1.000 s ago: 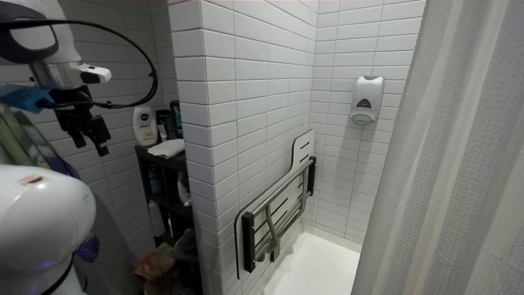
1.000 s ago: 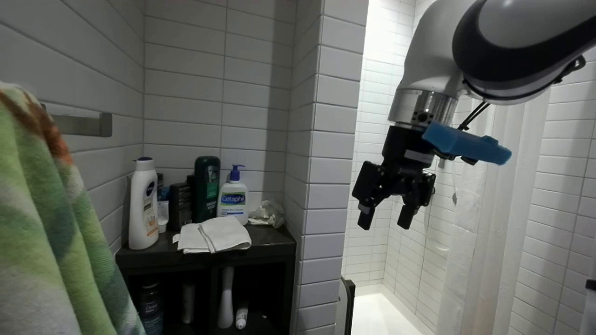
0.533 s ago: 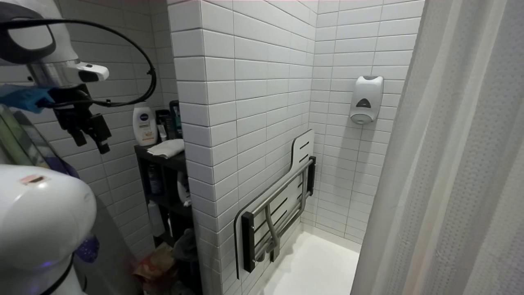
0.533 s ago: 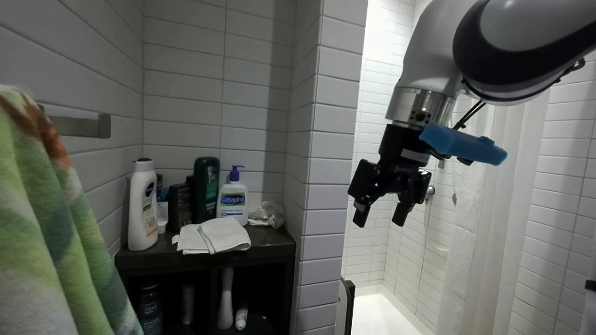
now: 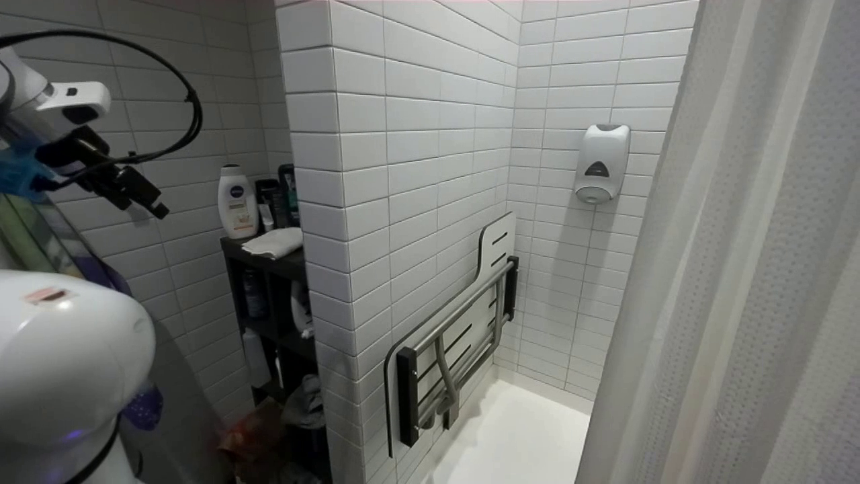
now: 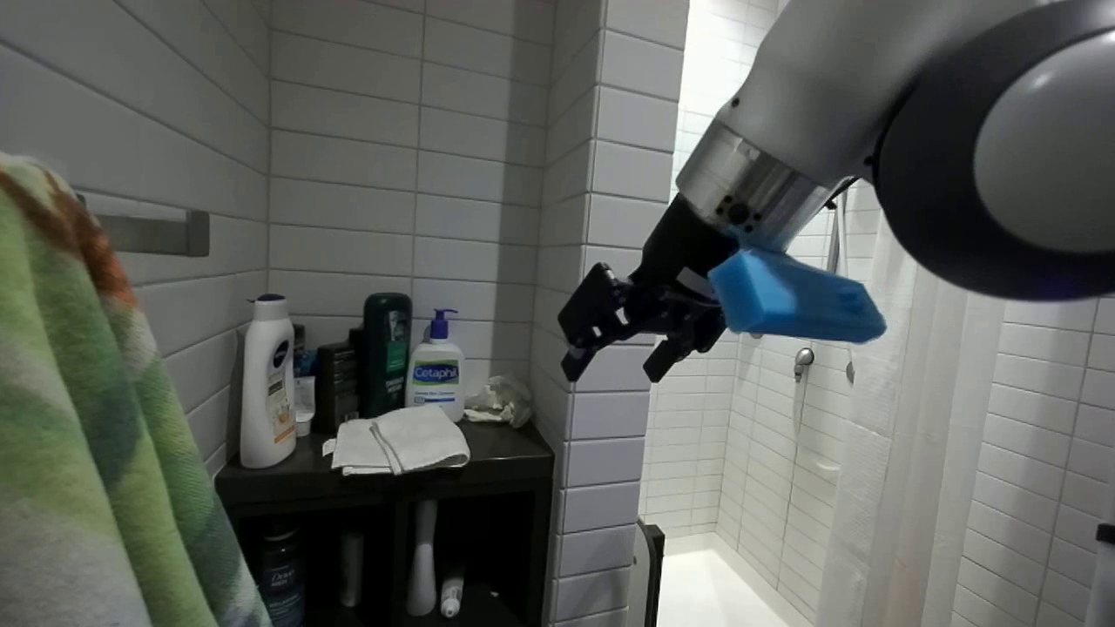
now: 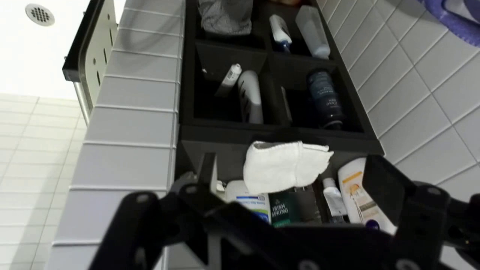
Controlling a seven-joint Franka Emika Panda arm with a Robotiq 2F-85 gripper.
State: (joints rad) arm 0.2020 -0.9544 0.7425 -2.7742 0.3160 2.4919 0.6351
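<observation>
My gripper (image 6: 615,364) is open and empty. It hangs in the air in front of the tiled pillar, above and to the right of the dark shelf unit (image 6: 383,488) in an exterior view; it also shows in an exterior view (image 5: 142,207). In the wrist view the open fingers (image 7: 294,174) frame the shelf top without touching anything. A folded white cloth (image 7: 281,168) lies on the shelf's front, also seen in both exterior views (image 6: 401,442) (image 5: 274,243). Behind it stand a white Nivea bottle (image 6: 267,383), a green bottle (image 6: 386,357) and a Cetaphil pump bottle (image 6: 435,374).
A white-tiled partition (image 5: 342,222) stands beside the shelf. A folded shower seat (image 5: 457,349), a soap dispenser (image 5: 603,163) and a curtain (image 5: 732,269) are on its far side. A colourful towel (image 6: 96,418) hangs at left. More bottles lie in the lower compartments (image 7: 250,95).
The arm and gripper have swung and tilted, mostly in the last half second. The gripper is higher and further left in both exterior views, its fingers more slanted. It stays open. The cloth and bottles have not moved.
</observation>
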